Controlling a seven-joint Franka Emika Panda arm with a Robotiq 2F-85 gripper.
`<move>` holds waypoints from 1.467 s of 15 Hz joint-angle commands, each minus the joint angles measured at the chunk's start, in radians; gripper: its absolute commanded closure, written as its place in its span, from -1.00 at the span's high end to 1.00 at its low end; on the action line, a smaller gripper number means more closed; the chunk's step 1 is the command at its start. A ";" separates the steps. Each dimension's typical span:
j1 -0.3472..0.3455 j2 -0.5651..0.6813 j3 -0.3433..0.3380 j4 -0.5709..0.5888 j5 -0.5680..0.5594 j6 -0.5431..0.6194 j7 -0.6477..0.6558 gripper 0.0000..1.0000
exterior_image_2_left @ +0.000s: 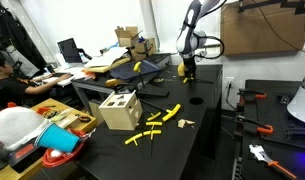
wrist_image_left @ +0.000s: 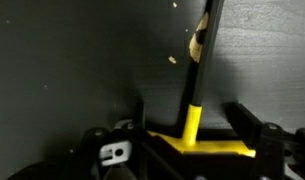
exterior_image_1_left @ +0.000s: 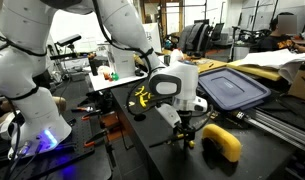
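We are hovering the gripper (wrist_image_left: pixel 188 108), fingers released, astride the yellow-black stick (wrist_image_left: pixel 198 60); closing off-centre is risking skidding it toward twelve o'clock.

An exterior view sits near the end effector (exterior_image_1_left: pixel 185 135), an exterior view far from that end effector (exterior_image_2_left: pixel 186 72), wrist view above.

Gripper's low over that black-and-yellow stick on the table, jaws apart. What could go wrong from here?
1. The stick is thin and lies free between the wide-apart fingers. It could roll or pivot away if they close unevenly.
2. The gripper sits very close to the black table, so the fingertips may scrape it.
3. The yellow curved object lies right beside the gripper and could get bumped.
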 commanded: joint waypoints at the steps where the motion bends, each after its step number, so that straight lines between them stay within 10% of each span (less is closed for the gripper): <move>1: -0.045 0.011 0.031 0.031 0.049 -0.023 -0.038 0.13; 9: -0.061 -0.010 0.058 0.030 0.104 -0.058 -0.034 -0.99; 22: 0.005 -0.126 0.160 -0.073 0.097 -0.035 -0.086 -0.94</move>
